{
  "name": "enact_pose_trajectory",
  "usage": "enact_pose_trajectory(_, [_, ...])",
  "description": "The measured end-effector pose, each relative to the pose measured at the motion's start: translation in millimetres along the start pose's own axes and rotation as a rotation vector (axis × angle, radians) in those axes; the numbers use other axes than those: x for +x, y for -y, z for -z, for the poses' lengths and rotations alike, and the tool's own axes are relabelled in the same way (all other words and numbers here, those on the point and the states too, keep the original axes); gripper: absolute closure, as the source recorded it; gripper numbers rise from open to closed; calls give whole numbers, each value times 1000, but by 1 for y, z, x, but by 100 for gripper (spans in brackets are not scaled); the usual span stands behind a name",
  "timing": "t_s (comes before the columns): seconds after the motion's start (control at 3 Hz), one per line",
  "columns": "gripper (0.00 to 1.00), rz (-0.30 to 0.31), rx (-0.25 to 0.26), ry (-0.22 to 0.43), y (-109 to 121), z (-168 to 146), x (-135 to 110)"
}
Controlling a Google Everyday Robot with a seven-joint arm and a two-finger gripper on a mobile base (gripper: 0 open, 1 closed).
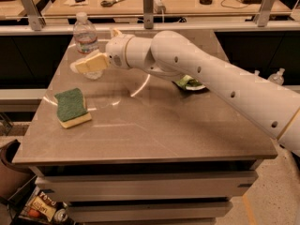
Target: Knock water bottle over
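Note:
The water bottle [85,35] is clear ribbed plastic with a white cap and a thin red-and-white label band. It stands upright near the table's far left corner. My gripper [83,64] reaches in from the right on a thick white arm. Its pale fingertips are just in front of the bottle's lower half, overlapping its base in the view. I cannot tell whether they touch it. A green-topped yellow sponge [71,108] lies flat on the table, nearer the front left.
The grey table [154,130] has a green-and-white packet [190,83] half hidden behind my arm. A metal rail with posts [148,6] runs behind the table. A small clear pump bottle [277,77] stands off the table at the right. Bins sit on the floor at lower left.

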State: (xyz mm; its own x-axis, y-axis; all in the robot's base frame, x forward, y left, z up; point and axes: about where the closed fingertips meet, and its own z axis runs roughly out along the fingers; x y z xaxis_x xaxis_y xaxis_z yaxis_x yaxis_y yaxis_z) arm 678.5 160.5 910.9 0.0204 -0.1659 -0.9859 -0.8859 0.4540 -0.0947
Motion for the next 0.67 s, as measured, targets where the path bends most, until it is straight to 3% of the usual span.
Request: enact_pose_trajectory(0.67, [41,21,9,23,6,-3,1])
